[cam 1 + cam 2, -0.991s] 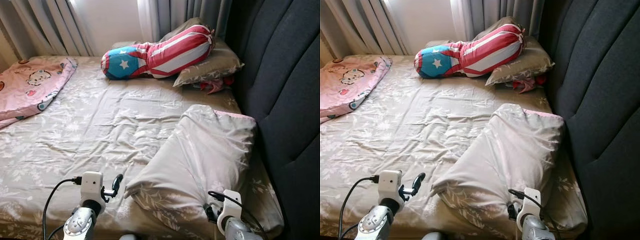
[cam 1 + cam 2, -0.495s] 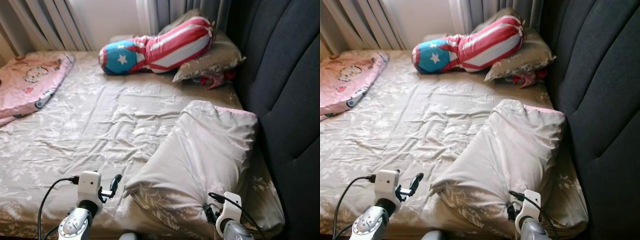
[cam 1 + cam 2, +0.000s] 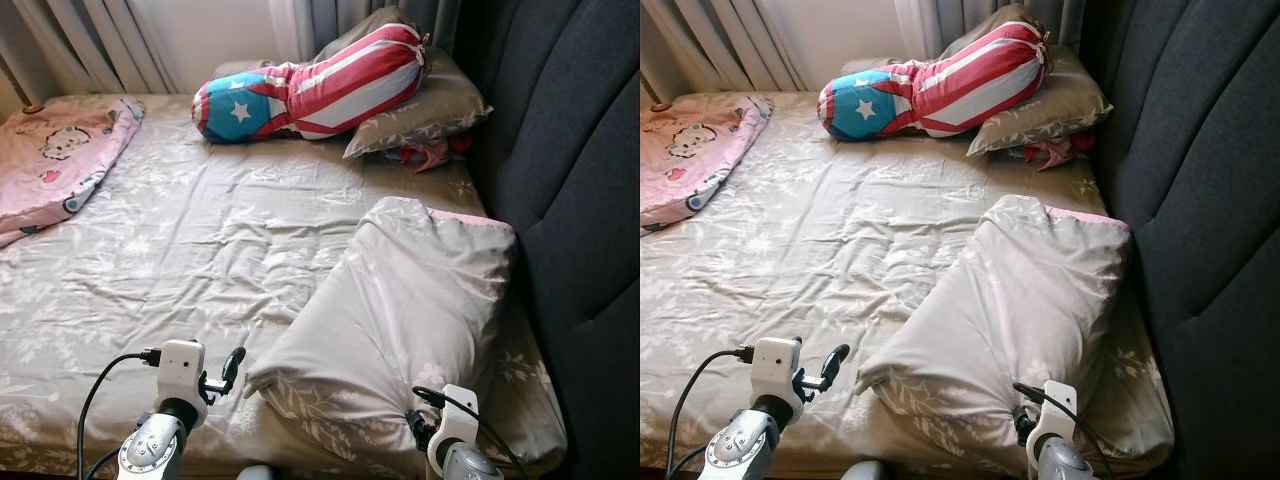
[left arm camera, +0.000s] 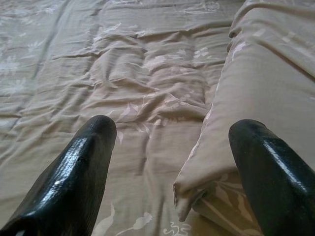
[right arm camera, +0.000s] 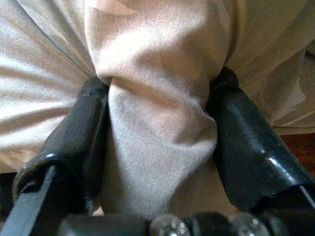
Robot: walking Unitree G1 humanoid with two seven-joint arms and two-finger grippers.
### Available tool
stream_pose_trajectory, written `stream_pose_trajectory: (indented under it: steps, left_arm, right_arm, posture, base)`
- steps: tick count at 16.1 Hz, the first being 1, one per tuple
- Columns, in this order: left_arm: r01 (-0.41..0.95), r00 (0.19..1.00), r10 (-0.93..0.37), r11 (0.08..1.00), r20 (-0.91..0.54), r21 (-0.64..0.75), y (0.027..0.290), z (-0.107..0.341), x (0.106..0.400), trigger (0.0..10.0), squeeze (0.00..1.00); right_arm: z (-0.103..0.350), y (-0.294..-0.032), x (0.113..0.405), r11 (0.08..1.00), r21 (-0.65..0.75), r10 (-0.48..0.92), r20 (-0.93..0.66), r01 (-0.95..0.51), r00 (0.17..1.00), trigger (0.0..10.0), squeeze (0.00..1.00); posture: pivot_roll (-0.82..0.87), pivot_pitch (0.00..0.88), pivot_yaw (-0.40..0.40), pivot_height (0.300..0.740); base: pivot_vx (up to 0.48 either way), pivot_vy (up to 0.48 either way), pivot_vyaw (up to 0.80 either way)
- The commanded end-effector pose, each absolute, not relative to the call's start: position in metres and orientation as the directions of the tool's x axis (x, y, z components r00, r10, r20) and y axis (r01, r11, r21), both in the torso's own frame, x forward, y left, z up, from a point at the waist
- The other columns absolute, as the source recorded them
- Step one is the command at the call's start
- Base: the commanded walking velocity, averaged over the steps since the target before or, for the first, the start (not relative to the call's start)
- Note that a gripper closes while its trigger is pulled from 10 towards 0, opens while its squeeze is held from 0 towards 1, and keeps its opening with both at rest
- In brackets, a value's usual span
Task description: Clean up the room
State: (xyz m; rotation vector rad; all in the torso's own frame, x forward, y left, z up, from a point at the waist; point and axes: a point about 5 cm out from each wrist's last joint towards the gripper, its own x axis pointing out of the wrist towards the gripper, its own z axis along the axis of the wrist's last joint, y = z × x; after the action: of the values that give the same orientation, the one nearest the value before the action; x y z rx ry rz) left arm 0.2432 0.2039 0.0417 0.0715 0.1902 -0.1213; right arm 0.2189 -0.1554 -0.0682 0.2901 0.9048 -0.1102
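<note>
Up close, the right gripper point(image 5: 157, 147) pinches a fold of the pillow point(image 3: 400, 320), while the left gripper point(image 4: 170, 167) gapes wide beside it.

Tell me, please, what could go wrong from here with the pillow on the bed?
The right end effector pinches only a bunched fold of the pillow, so the cloth might slip free when lifted. The left end effector is open beside the pillow's corner, so the weight may hang unevenly and drag the sheet.

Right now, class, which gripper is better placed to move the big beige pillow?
Right. The right gripper already pinches a fold of the beige pillow, while the left gripper is open above the sheet beside its corner.
</note>
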Motion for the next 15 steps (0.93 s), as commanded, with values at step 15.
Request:
stream_pose_trajectory:
  steps: [15]
  left_arm:
    - [0.091, 0.977, -0.083, 0.995, -0.197, 0.029, 0.198, 0.036, 0.253, 10.0, 0.0]
  right_arm:
    - [-0.08, -0.152, 0.2, 0.958, 0.187, 0.037, -0.831, 0.217, 0.555, 0.0, 0.0]
  posture:
    - [0.07, 0.068, 0.008, 0.666]
  base:
    - [0.0, 0.0, 0.0]
